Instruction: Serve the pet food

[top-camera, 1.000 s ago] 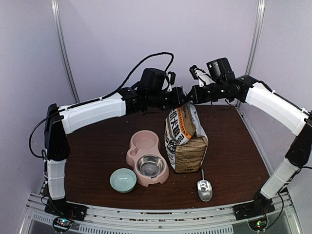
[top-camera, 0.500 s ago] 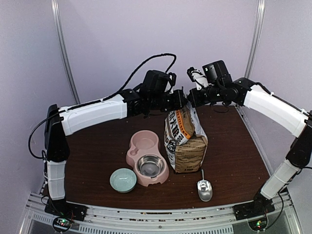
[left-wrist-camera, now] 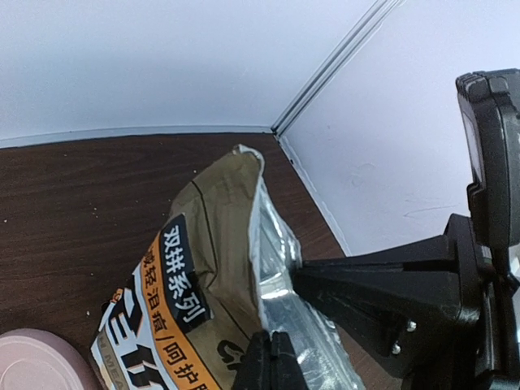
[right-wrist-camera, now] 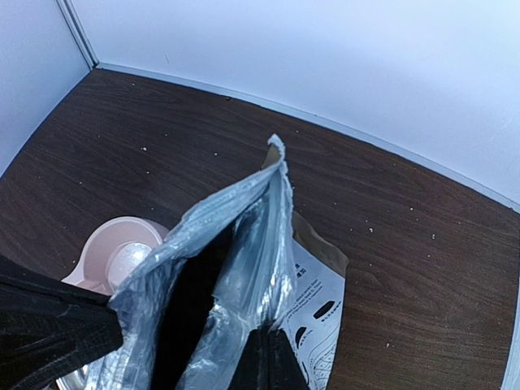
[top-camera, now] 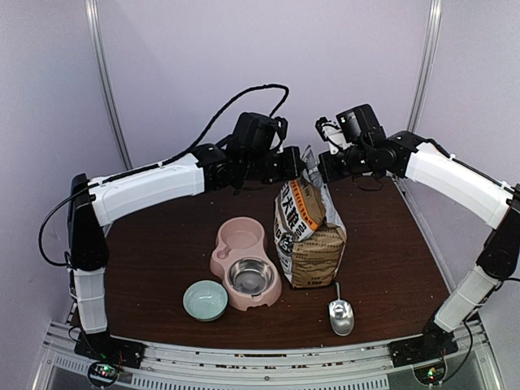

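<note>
Top external view: the dark brown table (top-camera: pixel 390 244) fills the floor of the cell, with pale walls on three sides. The left arm (top-camera: pixel 146 187) and right arm (top-camera: pixel 451 175) reach over it from their bases and meet above the back middle of the table. Under them stands the paper bag (top-camera: pixel 313 248), upright, brown and white with an orange band and black print, its top pulled up tall.

Just left of the bag lies the pink double bowl (top-camera: pixel 223 256), one pink well at the far end and a steel insert (top-camera: pixel 250 276) at the near end. A small pale green bowl (top-camera: pixel 188 294) sits at its near left corner, touching or nearly touching it. A metal scoop (top-camera: pixel 340 315) lies near the front edge, right of the bowls and just in front of the bag.

The left gripper (top-camera: pixel 299 162) has its fingers pressed together on the left lip of the bag's mouth. The right gripper (top-camera: pixel 322 166) pinches the opposite lip, and the two lips stand apart.

From the right wrist, the mouth gapes between crinkled silver lining, and the inside is dark. The pet food shows in no view, so whether it lies in the bag cannot be told.
</note>
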Robot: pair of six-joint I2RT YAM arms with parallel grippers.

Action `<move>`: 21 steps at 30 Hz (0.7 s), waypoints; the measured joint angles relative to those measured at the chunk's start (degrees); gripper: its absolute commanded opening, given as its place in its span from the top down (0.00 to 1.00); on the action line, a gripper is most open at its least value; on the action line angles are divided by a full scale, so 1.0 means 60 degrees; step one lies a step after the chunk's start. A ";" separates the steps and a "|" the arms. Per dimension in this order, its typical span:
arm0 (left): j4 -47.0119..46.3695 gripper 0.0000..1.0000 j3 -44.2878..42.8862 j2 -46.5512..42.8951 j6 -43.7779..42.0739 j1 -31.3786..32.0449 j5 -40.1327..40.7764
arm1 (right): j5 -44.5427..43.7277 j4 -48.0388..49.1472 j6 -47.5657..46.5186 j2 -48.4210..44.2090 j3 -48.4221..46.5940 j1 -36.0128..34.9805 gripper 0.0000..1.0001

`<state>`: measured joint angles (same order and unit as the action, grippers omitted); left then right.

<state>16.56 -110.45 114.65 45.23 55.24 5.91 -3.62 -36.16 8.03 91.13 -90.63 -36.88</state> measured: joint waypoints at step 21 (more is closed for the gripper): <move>0.1082 0.43 0.0149 -0.0754 -0.0579 0.0051 0.0597 | -0.0568 -0.1956 0.0259 0.0000 -0.1530 0.0076 0.53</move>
<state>23.05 -109.56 110.13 41.76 55.55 9.50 -7.03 -47.90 9.58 91.13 -99.81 -36.42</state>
